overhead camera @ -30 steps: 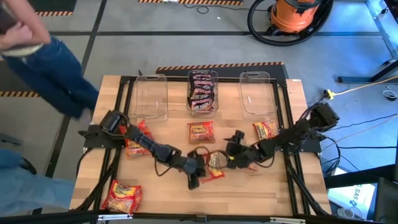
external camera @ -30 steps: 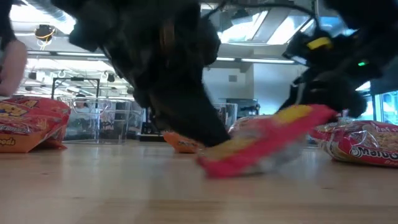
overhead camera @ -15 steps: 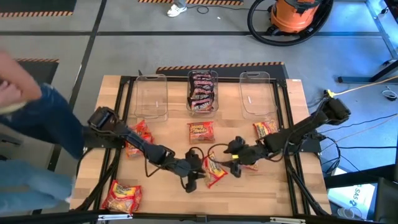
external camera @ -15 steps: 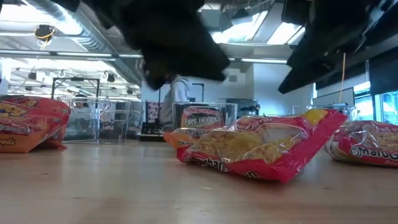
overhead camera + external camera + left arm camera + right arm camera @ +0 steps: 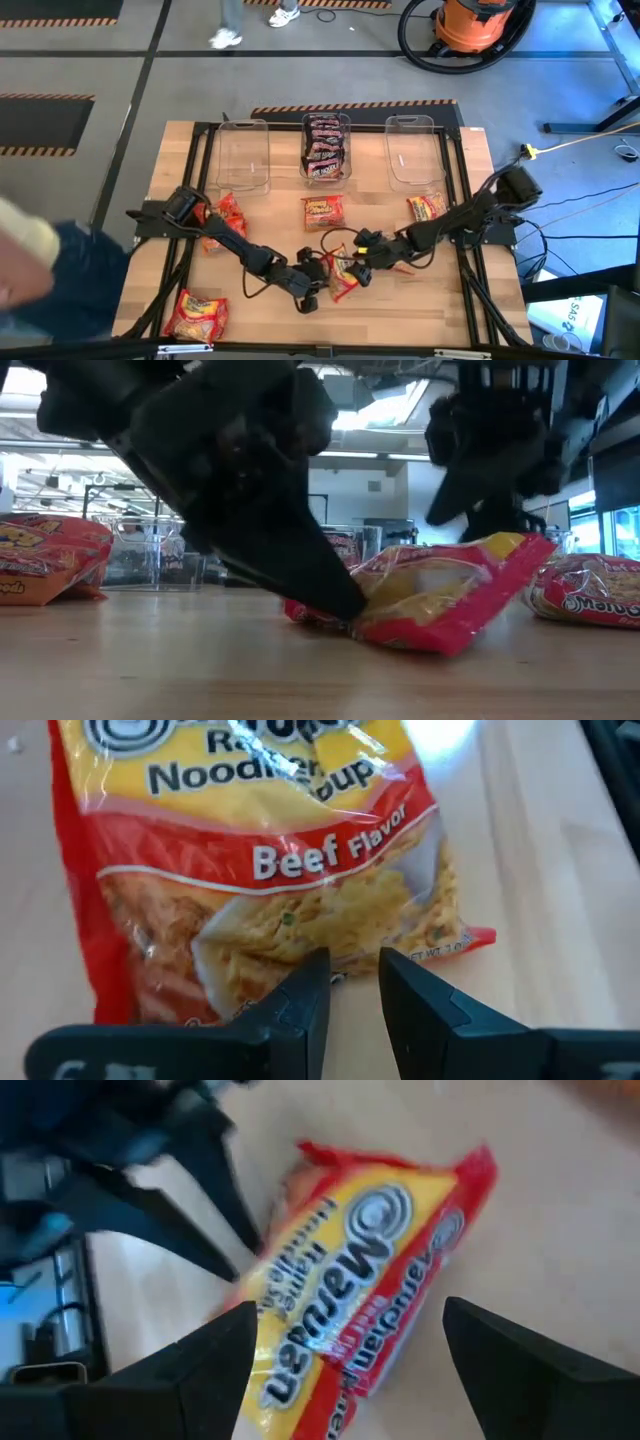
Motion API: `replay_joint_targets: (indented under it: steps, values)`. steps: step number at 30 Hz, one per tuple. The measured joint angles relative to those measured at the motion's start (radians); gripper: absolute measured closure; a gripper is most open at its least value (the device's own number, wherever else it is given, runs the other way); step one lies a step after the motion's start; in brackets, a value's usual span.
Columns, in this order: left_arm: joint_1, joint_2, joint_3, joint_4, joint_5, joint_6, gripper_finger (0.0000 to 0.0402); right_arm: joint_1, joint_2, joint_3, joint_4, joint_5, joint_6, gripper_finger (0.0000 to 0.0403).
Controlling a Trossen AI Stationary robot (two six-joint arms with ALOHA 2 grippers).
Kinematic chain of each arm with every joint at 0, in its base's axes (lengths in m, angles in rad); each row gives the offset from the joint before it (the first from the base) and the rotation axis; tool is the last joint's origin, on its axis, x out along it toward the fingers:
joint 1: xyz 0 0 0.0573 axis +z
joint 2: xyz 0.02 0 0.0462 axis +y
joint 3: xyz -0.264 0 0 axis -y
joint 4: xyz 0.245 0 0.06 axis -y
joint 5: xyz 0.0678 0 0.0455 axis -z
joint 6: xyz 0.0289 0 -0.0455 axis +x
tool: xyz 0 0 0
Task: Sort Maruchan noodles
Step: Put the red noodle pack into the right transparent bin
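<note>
Centre of the table (image 5: 180, 140): the beef-flavour packet (image 5: 343, 276), red with a yellow band, lies on the wood between my two grippers. In the low view its near edge rests on the table while its right end tilts upward (image 5: 440, 595).

My left gripper (image 5: 312, 290) is at the packet's left edge. Its fingers (image 5: 300, 1000) stand narrow, with only a slim gap between them, and their tips meet the packet's edge; I cannot tell whether any plastic is pinched between them. In the low view the same fingers slope down to the packet's near left corner.

My right gripper (image 5: 366, 268) hovers just to the right of the packet with its fingers (image 5: 215, 1350) spread wide. The packet (image 5: 370, 1280) shows in the gap between them, and they hold nothing.

Other packets: one red packet (image 5: 323, 211) lies flat just beyond the centre. Another (image 5: 427, 207) lies to the right, beside my right arm, and one (image 5: 225, 215) lies to the left under my left arm. One more (image 5: 197, 313) rests at the near left corner.

Far edge: three clear bins stand in a row. The left bin (image 5: 243, 150) and right bin (image 5: 412, 148) hold no packets. The middle bin (image 5: 326, 120) holds dark maroon packets (image 5: 326, 148).

Left of the table, a blurred person (image 5: 50, 280) stands.
</note>
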Motion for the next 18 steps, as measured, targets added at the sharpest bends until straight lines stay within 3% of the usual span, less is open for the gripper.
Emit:
replay_joint_targets:
  steps: [13,18]
  values:
    - [0.012,0.058,0.003,0.06,0.003,0.001,0.0319,-0.001,0.135,-0.002,0.221,-0.054,0.056,0.0104]
    - [0.017,0.058,0.003,0.058,0.009,0.006,0.0319,-0.002,0.158,0.001,0.313,-0.129,0.061,0.0104]
